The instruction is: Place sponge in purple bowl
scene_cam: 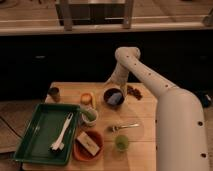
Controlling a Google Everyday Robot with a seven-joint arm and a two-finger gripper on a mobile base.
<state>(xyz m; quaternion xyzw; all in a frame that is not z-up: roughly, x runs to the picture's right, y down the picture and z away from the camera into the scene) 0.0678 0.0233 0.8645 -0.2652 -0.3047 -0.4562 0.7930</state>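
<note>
The purple bowl (114, 96) stands on the wooden table (145, 115) at the back middle. The blue-grey sponge (115, 99) lies inside it. My white arm reaches from the right, bends high above the table and comes down to the gripper (112, 83), which hangs just above the bowl's far rim.
A green tray (37, 137) with a white utensil (62, 133) sits at the front left. An orange bowl (80, 150) holds a tan block (88, 143). A white-and-green cup (90, 116), a small orange thing (87, 98), a dark cup (54, 92), a spoon (123, 127), a green cup (121, 143) and brown bits (134, 91) surround the bowl.
</note>
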